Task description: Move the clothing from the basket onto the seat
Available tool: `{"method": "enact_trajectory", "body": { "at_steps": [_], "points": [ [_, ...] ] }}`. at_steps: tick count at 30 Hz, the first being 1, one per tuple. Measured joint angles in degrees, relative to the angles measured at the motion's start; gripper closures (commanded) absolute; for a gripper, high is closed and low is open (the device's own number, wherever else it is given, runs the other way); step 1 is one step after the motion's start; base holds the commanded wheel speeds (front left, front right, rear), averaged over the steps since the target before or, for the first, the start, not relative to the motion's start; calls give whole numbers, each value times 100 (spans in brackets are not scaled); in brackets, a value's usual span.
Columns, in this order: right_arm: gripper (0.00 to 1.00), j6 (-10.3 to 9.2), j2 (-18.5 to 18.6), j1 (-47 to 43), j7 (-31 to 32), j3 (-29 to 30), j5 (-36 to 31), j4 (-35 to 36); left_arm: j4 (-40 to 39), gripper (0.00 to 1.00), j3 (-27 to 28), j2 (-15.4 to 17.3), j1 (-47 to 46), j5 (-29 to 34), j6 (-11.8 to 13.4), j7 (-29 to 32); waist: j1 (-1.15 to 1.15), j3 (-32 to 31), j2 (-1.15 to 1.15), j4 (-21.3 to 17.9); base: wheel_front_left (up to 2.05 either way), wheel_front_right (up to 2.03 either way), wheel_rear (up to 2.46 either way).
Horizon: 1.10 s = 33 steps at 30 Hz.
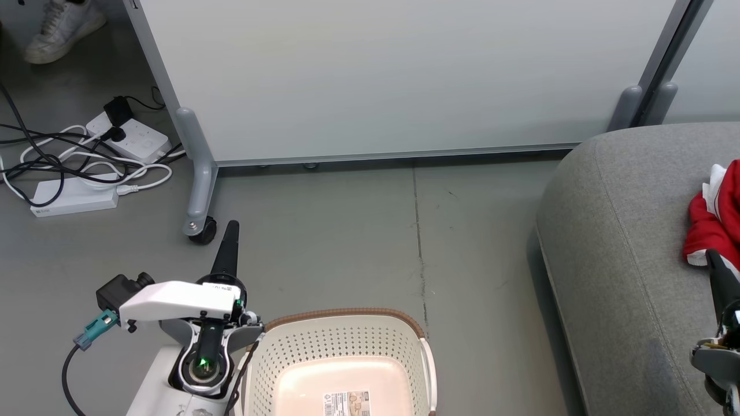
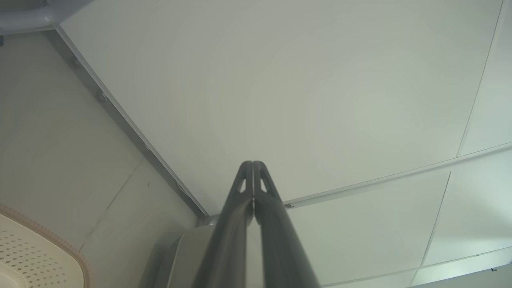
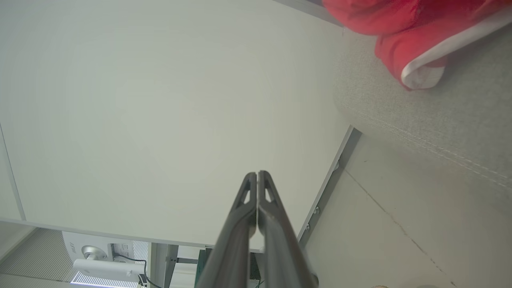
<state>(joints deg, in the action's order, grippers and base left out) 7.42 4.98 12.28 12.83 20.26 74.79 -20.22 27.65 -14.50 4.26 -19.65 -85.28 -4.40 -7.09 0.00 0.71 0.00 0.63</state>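
The cream basket with a brown rim stands on the floor at the bottom centre, with nothing in it but a label on its bottom; a corner of the basket shows in the left wrist view. Red clothing with white trim lies on the grey seat at the right edge; the clothing and the seat also appear in the right wrist view. My left gripper is shut and empty, left of the basket, its fingers pressed together. My right gripper is shut and empty over the seat, just below the clothing, its fingertips together.
A pale partition panel on a grey caster leg stands across the back. Power strips and tangled cables lie on the floor at the left. A person's white shoe shows at the top left.
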Motion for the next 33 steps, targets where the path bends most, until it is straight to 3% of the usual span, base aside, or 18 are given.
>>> {"method": "enact_trajectory", "body": {
  "at_steps": [33],
  "points": [
    [100,0,86,372,253,383,1348,-461,470,100,-29,-141,-580,-1319,-277,149,0,43,0,-72,0,0,0]
  ]
}}
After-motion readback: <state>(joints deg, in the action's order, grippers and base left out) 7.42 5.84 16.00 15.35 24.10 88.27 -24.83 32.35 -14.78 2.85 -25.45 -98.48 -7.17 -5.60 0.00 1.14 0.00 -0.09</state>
